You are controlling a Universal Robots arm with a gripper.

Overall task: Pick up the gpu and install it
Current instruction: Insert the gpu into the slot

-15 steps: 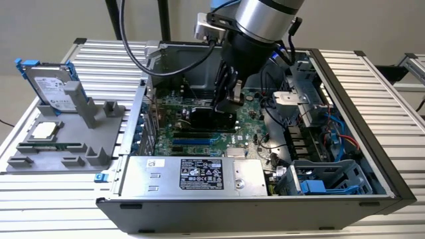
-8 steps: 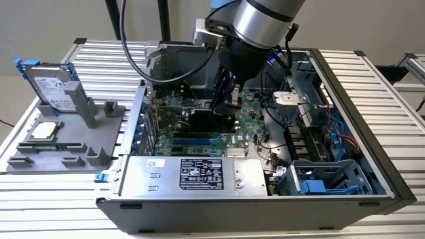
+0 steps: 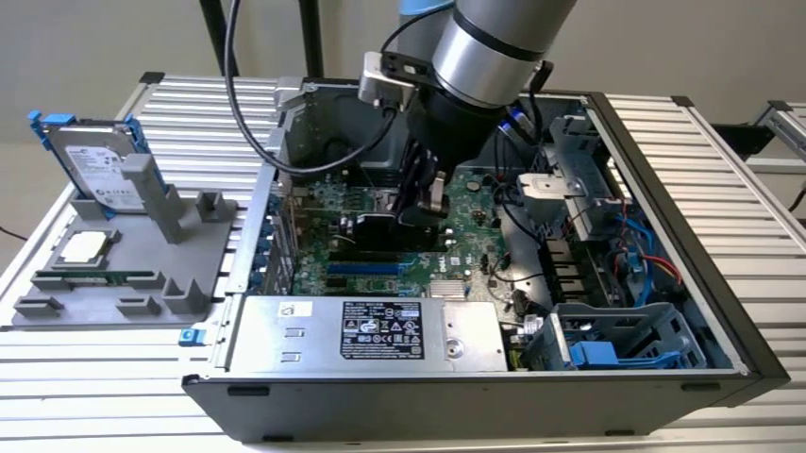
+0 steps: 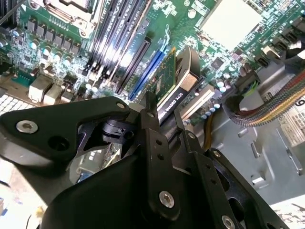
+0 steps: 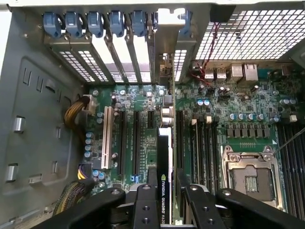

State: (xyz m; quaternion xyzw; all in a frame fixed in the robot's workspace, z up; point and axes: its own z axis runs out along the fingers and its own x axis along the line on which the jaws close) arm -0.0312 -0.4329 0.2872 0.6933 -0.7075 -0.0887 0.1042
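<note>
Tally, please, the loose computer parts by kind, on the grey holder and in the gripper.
hard drive: 1
processor: 1
memory stick: 1
gpu, in the gripper: 1
Total: 4

The open black computer case (image 3: 705, 311) lies on the slatted aluminium table (image 3: 743, 170), with the grey plastic parts holder (image 3: 139, 274) to the exterior view's left of it. The silver hard drive in a blue frame (image 3: 94, 165) stands at the holder's far end. Inside the case, the green gpu card with black cooler (image 3: 400, 222) stands edge-down over the green motherboard (image 3: 473, 250), between the black gripper (image 5: 164, 202) fingers.

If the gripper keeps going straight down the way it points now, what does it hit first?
Probably the motherboard: the gripper holds the gpu edge-down over the expansion slots, so the card would touch first. Depth is unclear.
</note>
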